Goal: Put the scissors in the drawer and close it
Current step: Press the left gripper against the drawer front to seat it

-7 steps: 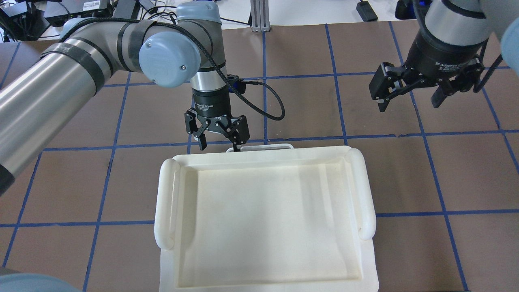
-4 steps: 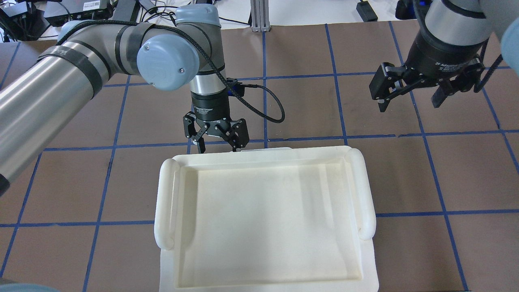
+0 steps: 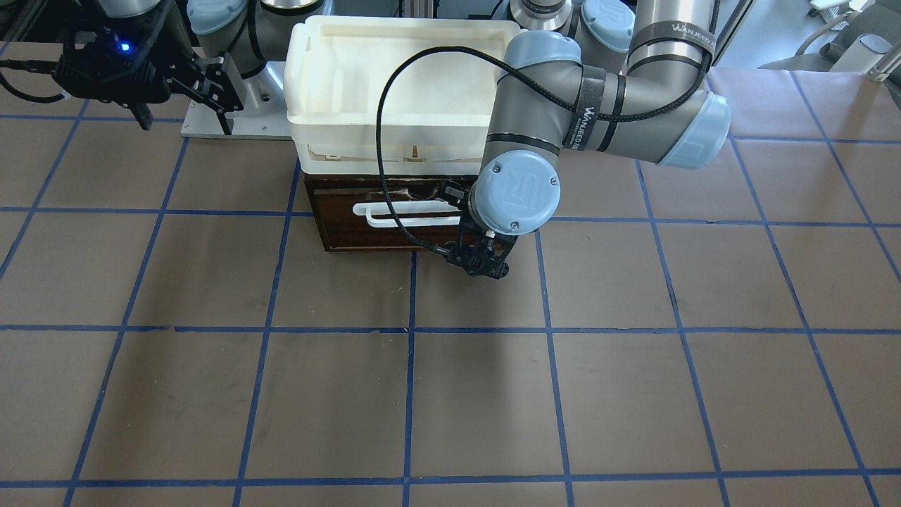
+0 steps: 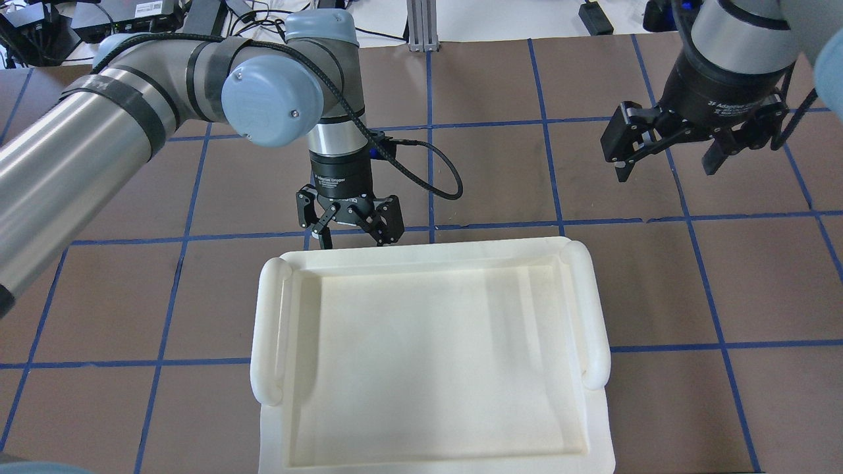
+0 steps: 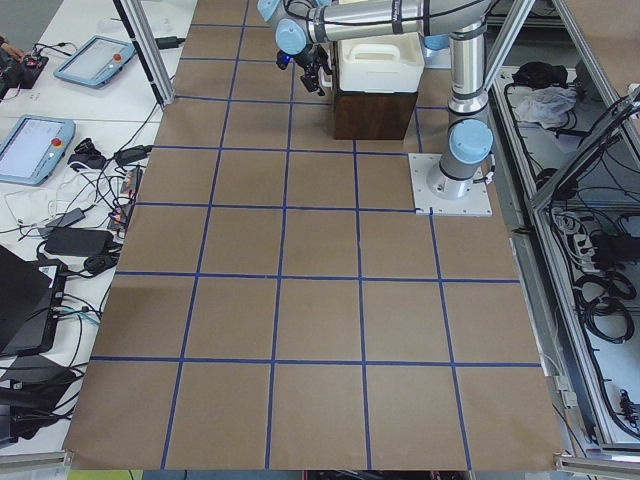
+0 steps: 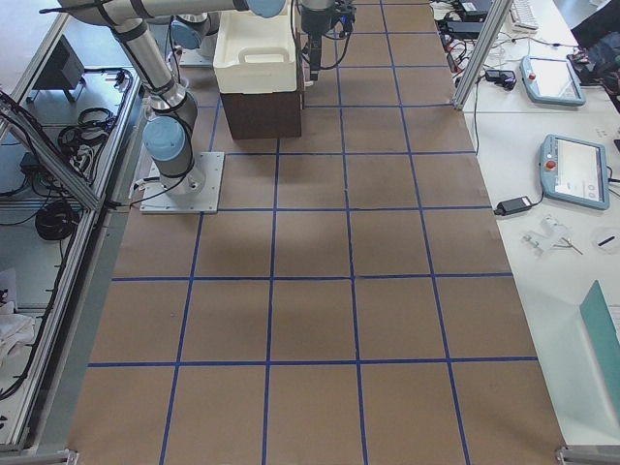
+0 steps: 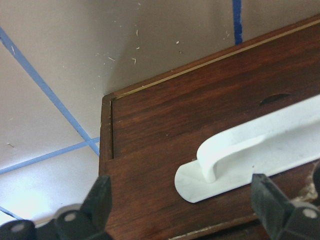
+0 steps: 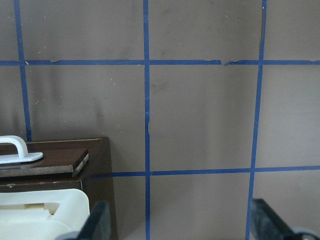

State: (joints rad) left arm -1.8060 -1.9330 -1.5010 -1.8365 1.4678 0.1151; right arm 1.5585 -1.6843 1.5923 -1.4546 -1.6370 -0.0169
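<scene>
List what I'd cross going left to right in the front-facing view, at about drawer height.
right gripper → handle → left gripper. I leave out the tray and the drawer: the tray sits over the drawer and both are wider than the handle.

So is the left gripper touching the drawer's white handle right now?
Cannot tell. Left wrist view shows the left gripper open over the handle end, but no plain contact or gap.

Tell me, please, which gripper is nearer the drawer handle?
Left. The left gripper hangs open at one end of the handle; the right gripper hovers open well off to the side.
</scene>
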